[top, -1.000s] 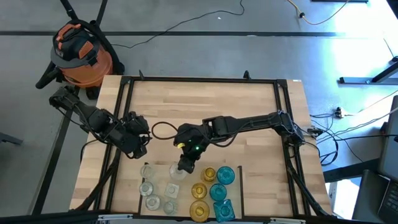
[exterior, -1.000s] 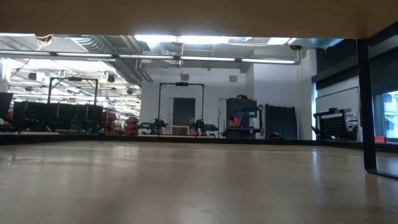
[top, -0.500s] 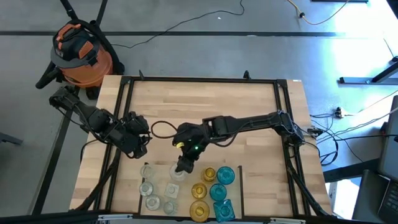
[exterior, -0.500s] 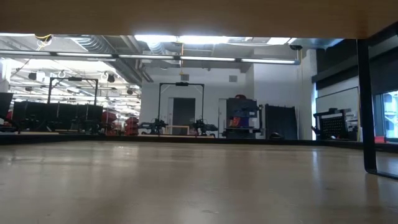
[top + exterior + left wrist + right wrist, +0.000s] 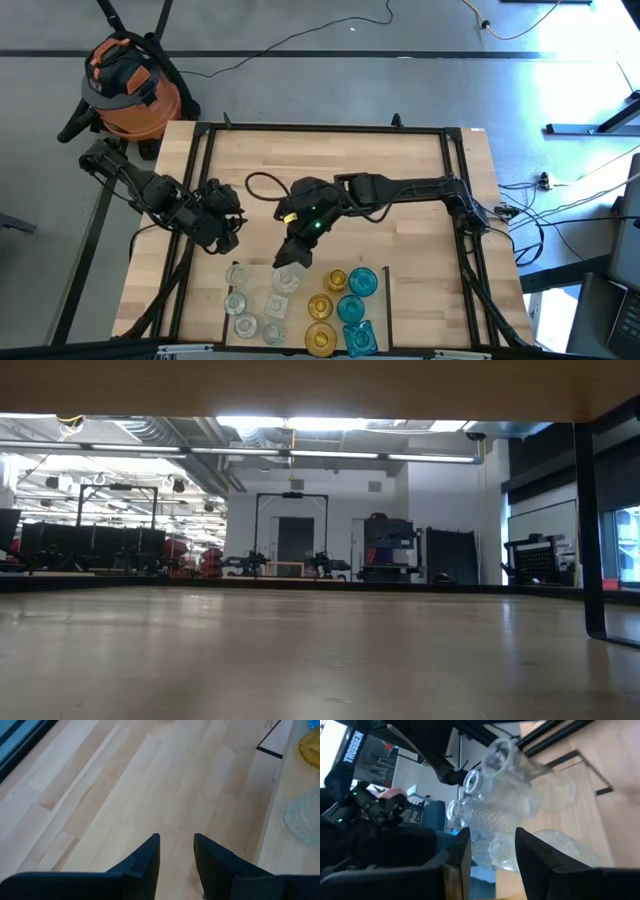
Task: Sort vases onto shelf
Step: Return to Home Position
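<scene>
Your right end effector (image 5: 289,262) hangs spread and empty over the far edge of the clear glass vases (image 5: 258,303). These stand on the pale-wood shelf (image 5: 420,310) left of the amber-yellow glass vases (image 5: 321,306) and the teal-blue glass vases (image 5: 351,308). Your left end effector (image 5: 229,239), fingers parted and holding nothing, hovers over the counter (image 5: 330,160) at its left.

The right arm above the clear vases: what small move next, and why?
Probably lift straight up and draw back toward its own side. The right gripper hangs open and empty over the clear vases, which stand grouped on the shelf, so a sideways sweep might knock one. The left gripper waits at the table's left.
</scene>
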Motion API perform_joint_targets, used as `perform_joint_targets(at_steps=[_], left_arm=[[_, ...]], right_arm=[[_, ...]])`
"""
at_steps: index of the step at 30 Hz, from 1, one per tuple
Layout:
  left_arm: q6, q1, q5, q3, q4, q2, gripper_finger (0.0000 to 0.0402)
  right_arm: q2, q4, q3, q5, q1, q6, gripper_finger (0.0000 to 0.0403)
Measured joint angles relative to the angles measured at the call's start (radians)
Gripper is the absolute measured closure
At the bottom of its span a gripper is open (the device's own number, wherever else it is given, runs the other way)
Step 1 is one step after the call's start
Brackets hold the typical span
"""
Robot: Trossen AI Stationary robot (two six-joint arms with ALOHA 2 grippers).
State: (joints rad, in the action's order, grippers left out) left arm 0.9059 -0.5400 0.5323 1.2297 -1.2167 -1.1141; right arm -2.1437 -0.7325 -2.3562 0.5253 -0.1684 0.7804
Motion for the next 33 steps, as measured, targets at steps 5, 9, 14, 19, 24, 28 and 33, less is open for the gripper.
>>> perform_joint_targets(at_steps=[5, 9, 14, 19, 24, 28, 33], left_arm=[[0.0, 0.0, 0.003, 0.0, 0.003, 0.0, 0.0289], [-0.025, 0.0, 0.005, 0.0, 0.065, 0.0, 0.0289], [-0.117, 0.009, 0.007, 0.0, 0.183, 0.003, 0.0289], [-0.175, 0.038, 0.023, 0.0, 0.318, 0.003, 0.0289], [-0.248, 0.044, 0.133, 0.0, 0.5, 0.035, 0.0289], [-0.306, 0.044, 0.256, 0.001, 0.568, 0.074, 0.0289], [-0.371, 0.044, 0.297, 0.001, 0.601, 0.145, 0.0289]], right_arm=[[0.014, 0.027, 0.001, -0.075, -0.001, -0.092, 0.0288], [0.045, 0.024, 0.0, -0.21, -0.014, -0.205, 0.0288], [0.048, -0.029, 0.0, -0.164, 0.0, -0.146, 0.0288], [0.06, -0.015, 0.002, -0.1, 0.022, -0.286, 0.0288], [0.171, 0.027, 0.003, -0.376, -0.011, -0.525, 0.0288], [0.271, 0.002, 0.0, -0.523, -0.017, -0.666, 0.0288], [0.402, -0.025, 0.088, -0.587, -0.011, -0.717, 0.0288]])
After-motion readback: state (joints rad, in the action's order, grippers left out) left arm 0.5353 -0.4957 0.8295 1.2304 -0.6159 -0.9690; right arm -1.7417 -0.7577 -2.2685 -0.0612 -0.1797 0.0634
